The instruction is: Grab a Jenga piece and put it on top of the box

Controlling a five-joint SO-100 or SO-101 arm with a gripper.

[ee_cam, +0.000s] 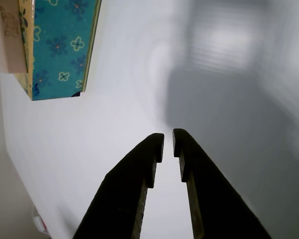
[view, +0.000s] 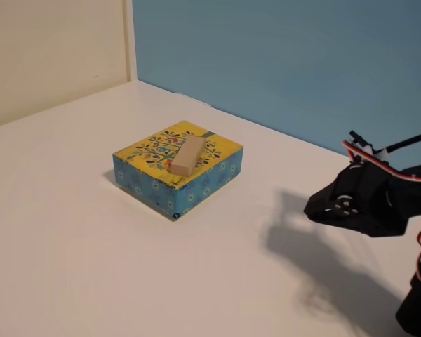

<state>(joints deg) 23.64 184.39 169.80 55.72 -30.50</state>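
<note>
1. Jenga piece lies flat on the yellow top of the box, centre-left of the fixed view, long axis running diagonally.
2. Box sits on the white table; blue wall behind.
3. Gripper at bottom centre of the wrist view – jaws nearly together, a narrow slit between the tips, holding nothing.
4. Arm at right edge of the fixed view, well apart from the box.
5. Wrist view – box corner in the upper left, piece's end at the far left edge.
</note>
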